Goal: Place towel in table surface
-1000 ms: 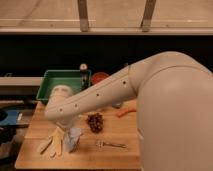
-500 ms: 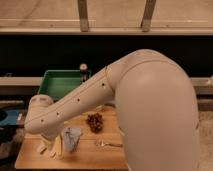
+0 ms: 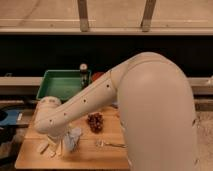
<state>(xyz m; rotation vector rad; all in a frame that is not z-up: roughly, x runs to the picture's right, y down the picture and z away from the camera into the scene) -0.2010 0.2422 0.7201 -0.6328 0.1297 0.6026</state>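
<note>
White arm (image 3: 85, 102) stretched from the right side of the view, low across the table (image 3: 97, 156) toward its left end. Its bulky upper segment hid the whole right part of the table.

Pincer (image 3: 51, 149) was down at the table's near-left corner, aimed at the wood. Its pale fingers (image 3: 44, 147) stood apart, with nothing seen between them.

Towel (image 3: 74, 138) lay on the table just beside the pincer, on the side toward the table's middle and close to the near edge. It was a crumpled pale grey-blue cloth resting on the planks, partly under the arm. Could not tell whether the nearest finger touched the cloth.

Dark grape bunch (image 3: 95, 122) sat near the table's middle, a little farther from the near edge than the towel and apart from it. Fork (image 3: 111, 144) lay flat near the near edge, between the towel and the arm's bulk, touching neither towel nor grapes.

Green tray (image 3: 62, 87) stood past the table's far edge, toward the left end. Small upright container (image 3: 83, 67) with a pale top stood at the tray's far-right corner. Red object (image 3: 97, 76) sat next to it, half hidden by the arm. Blue object (image 3: 6, 117) showed past the table's left edge, cut off by the frame, so could not tell what it was.
</note>
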